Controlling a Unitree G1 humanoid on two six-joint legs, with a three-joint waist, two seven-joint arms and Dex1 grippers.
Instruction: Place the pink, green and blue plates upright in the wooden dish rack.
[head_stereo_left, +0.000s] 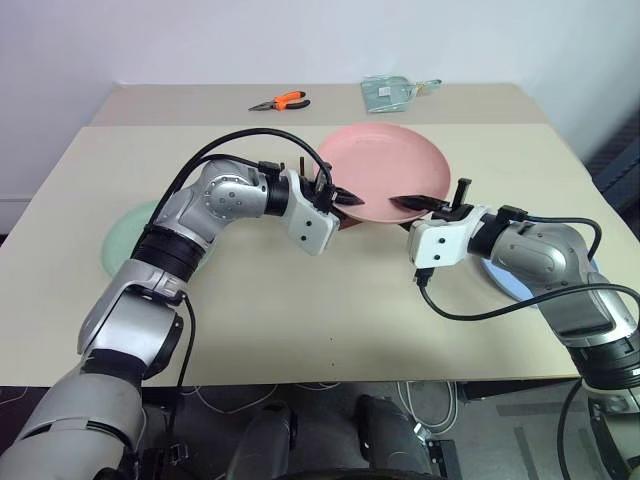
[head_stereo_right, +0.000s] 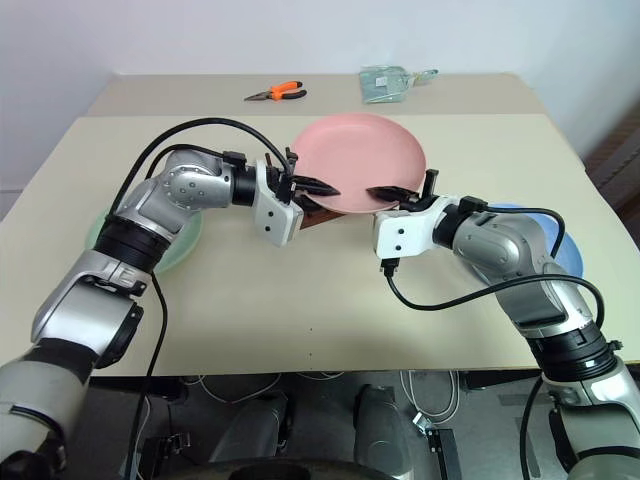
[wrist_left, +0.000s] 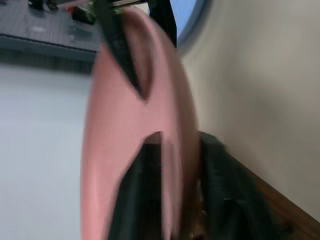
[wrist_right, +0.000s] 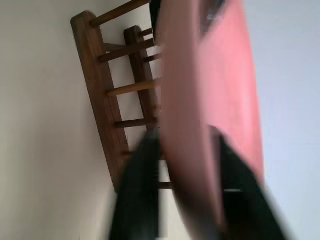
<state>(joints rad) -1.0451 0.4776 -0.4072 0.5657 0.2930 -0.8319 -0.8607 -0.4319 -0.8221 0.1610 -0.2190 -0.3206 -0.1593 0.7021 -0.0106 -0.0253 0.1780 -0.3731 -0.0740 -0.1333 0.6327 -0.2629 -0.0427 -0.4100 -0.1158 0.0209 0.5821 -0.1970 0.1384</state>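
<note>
Here, three plates, one rack

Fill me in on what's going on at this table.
The robot has the pink plate in the air over the wooden dish rack, with the left gripper clamped on its rim and the right gripper closing on it from the opposite side. The green plate lies flat on the table under the left arm, and the blue plate lies flat under the right arm; neither is racked yet. Orange-handled pliers and a clear bag sit at the far edge.
</note>
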